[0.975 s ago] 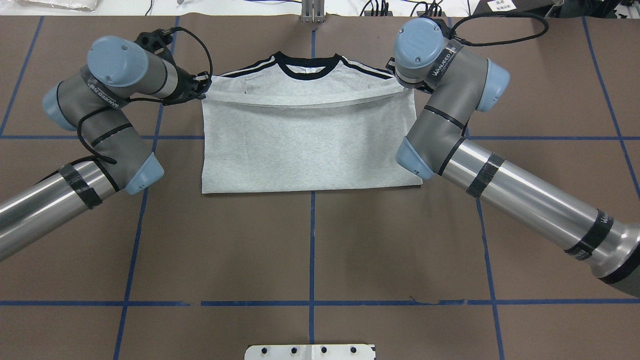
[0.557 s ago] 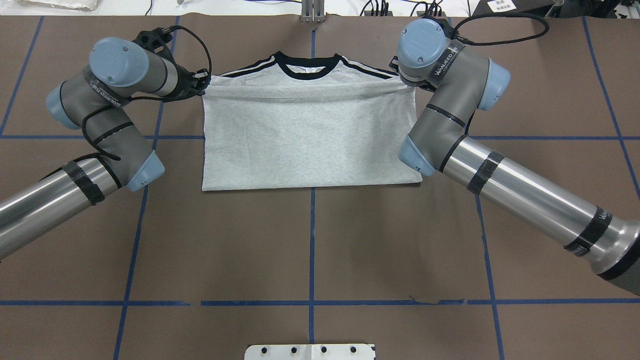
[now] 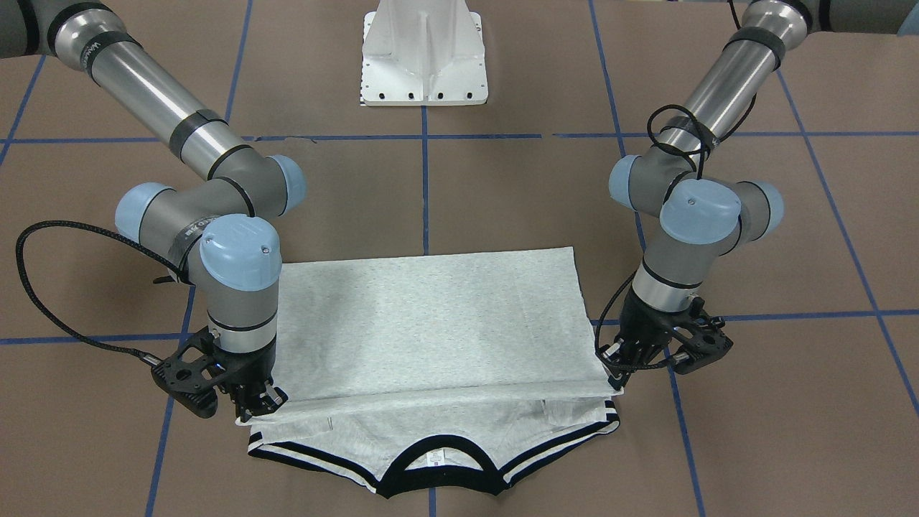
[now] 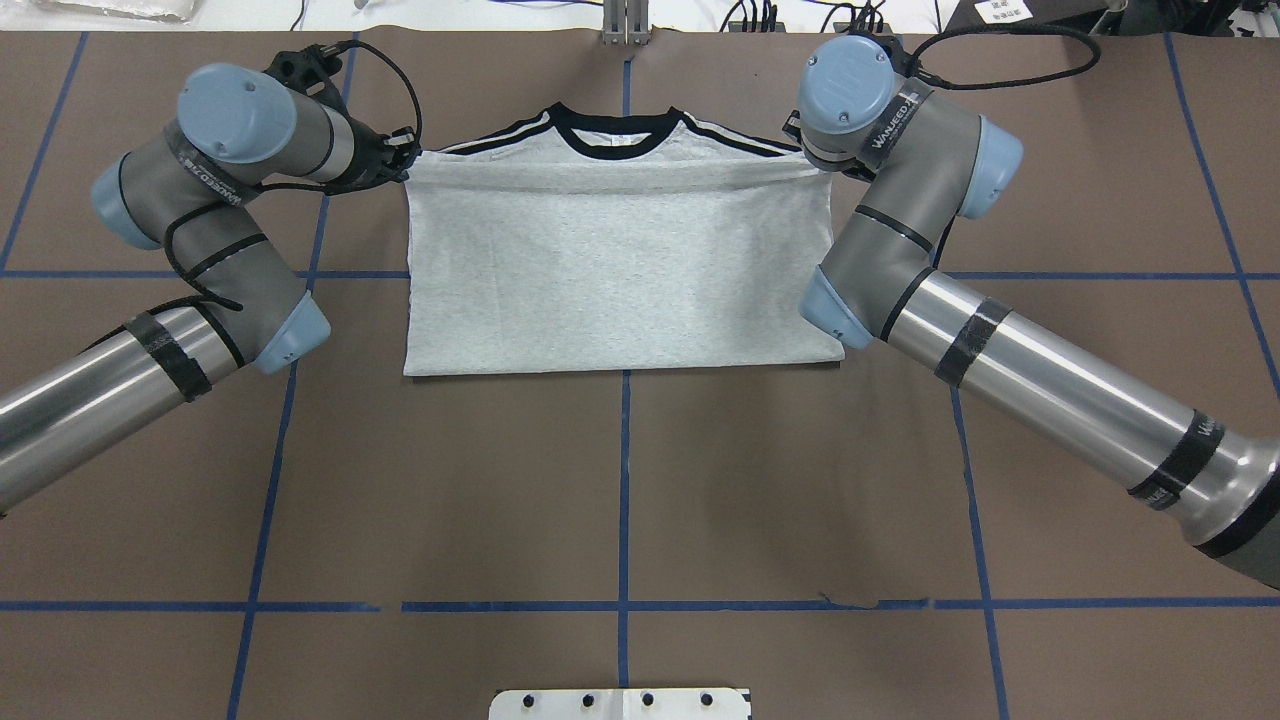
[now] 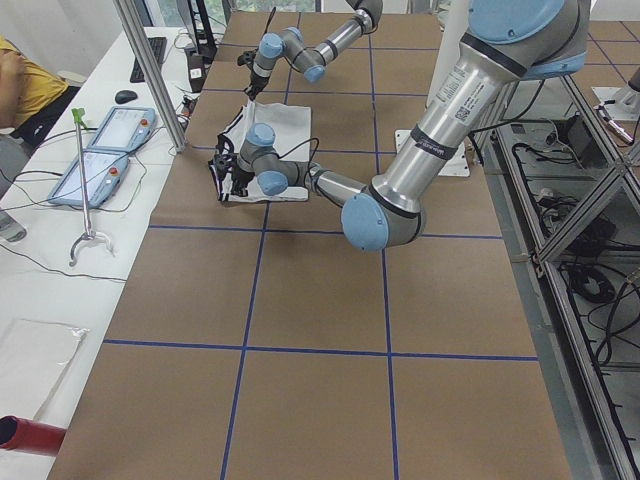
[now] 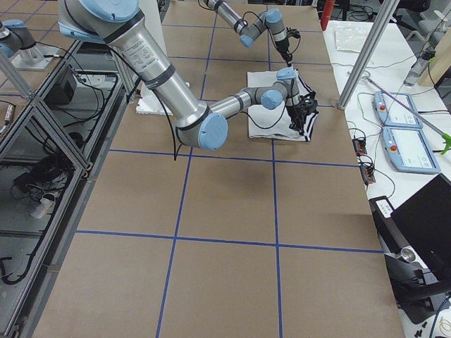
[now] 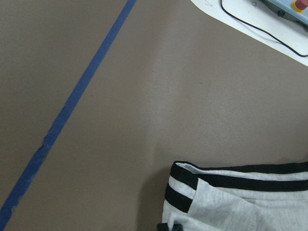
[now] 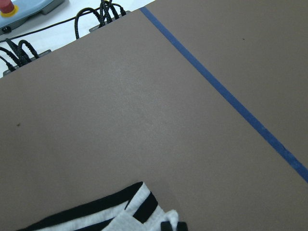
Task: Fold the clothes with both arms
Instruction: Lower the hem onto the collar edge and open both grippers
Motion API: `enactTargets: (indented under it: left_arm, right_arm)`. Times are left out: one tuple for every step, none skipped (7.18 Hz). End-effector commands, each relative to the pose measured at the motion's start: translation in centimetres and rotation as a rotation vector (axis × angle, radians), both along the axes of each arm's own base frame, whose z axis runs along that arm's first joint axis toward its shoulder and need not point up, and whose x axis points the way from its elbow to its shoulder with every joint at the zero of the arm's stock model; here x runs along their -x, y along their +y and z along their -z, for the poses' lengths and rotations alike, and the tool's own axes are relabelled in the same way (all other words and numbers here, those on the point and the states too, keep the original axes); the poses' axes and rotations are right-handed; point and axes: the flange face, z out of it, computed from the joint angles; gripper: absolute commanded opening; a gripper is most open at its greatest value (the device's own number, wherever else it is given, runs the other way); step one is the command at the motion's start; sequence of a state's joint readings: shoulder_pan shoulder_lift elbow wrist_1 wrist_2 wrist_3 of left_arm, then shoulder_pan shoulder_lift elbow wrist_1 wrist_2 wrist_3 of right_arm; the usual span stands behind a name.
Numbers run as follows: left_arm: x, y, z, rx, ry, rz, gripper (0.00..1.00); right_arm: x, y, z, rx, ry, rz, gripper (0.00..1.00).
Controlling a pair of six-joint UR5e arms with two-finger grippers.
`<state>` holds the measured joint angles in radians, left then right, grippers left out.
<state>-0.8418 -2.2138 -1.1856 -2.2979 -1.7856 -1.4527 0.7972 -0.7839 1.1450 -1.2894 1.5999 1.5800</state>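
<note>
While both arms reach to the far side of the brown paper-covered table (image 4: pixel 450 500), the light heather-grey fabric T-shirt with black collar and black double shoulder stripes (image 4: pixel 620 270) lies folded in half. It sits toward 12 o'clock in the overhead view (12 = away from the robot) and is centred on the middle blue tape line (image 4: pixel 623 480). The bottom half is flipped up over the chest. The hem edge runs 9-to-3 just short of the black collar (image 4: pixel 615 128), across the stripes.

The silver-grey jointed left arm with light-blue caps (image 4: pixel 220 250) puts the black two-finger left gripper (image 3: pixel 616 373) at the hem's 9 o'clock corner, jaws narrow and pinching the cloth. The matching right arm (image 4: pixel 1050 390) has the black two-finger right gripper (image 3: pixel 260 406) at the 3 o'clock corner, also narrow and clamped on the fabric; overhead, its wrist hides it. The wrist cameras show only a fingertip sliver and striped sleeve at the bottom edge, with table beyond.

Changes from 1.0 s ago:
- **Hem edge:** it sat further toward 6 and sagged mid-span, with a pale band of underside showing. At 0.6 s ago it was flatter. Now it has moved toward 12 and is held taut just above the shoulders.
- **Fold crease:** the crease at 6 o'clock crept slightly toward 12.
- **Wrists:** both shifted a little toward 12.
</note>
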Motion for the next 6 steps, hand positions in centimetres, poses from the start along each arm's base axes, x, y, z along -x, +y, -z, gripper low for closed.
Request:
enactTargets:
  left_arm:
    - [-0.48,-0.59,0.10,0.005,-0.006,0.002,0.00]
    - [-0.49,-0.61,0.03,0.006,-0.007,0.002,0.08]
    - [-0.40,-0.75,-0.07,0.001,-0.015,0.015,0.10]
    - [-0.45,-0.81,-0.11,0.002,-0.016,0.016,0.14]
    - [-0.47,-0.86,-0.35,0.004,-0.020,0.016,0.20]
    - [-0.18,-1.08,-0.43,-0.014,-0.035,0.007,0.26]
  right_arm:
    - [0.11,0.01,0.05,-0.001,-0.002,0.000,0.00]
    - [0.09,0.03,-0.07,0.000,-0.001,0.000,0.00]
    - [0.10,0.02,0.13,-0.002,-0.003,0.000,0.00]
    - [0.10,0.02,0.13,-0.002,-0.003,0.000,0.01]
    - [0.07,0.03,0.01,-0.001,-0.001,-0.001,0.22]
    - [-0.05,-0.05,0.00,-0.003,0.000,-0.002,0.32]
